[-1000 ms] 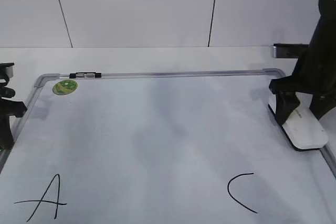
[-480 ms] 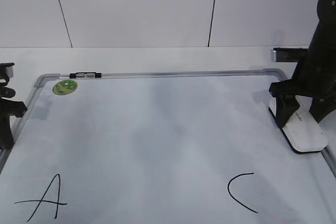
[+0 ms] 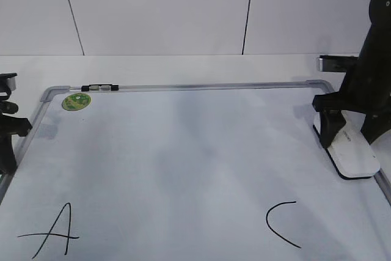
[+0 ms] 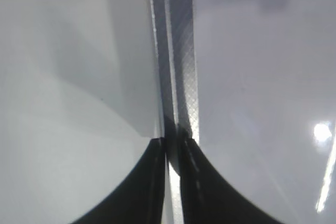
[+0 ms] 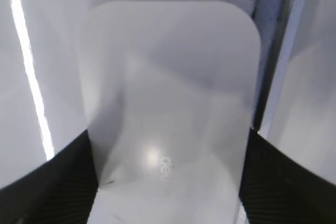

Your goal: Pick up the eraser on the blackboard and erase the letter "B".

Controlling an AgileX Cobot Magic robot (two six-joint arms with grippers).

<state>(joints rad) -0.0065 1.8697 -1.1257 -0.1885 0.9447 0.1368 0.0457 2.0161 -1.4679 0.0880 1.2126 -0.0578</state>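
Observation:
The white eraser (image 3: 355, 156) lies on the blackboard (image 3: 183, 151) at its right edge. My right gripper (image 3: 349, 134) stands over it with a finger against each long side, shut on it. In the right wrist view the eraser (image 5: 168, 87) fills the space between the jaws (image 5: 168, 182). No letter "B" shows. The board between the "A" (image 3: 52, 231) and the "C" (image 3: 278, 224) is bare, with faint grey smudging. My left gripper (image 3: 6, 148) is shut on the board's left frame (image 4: 178, 77).
A small black-and-clear marker (image 3: 98, 87) lies on the board's top frame, with a round green sticker (image 3: 76, 101) below it. A grey metal piece (image 3: 333, 60) sits behind the right arm. A white wall stands behind the table.
My right gripper and the eraser have shifted only slightly at the board's right edge. The left arm has not moved.

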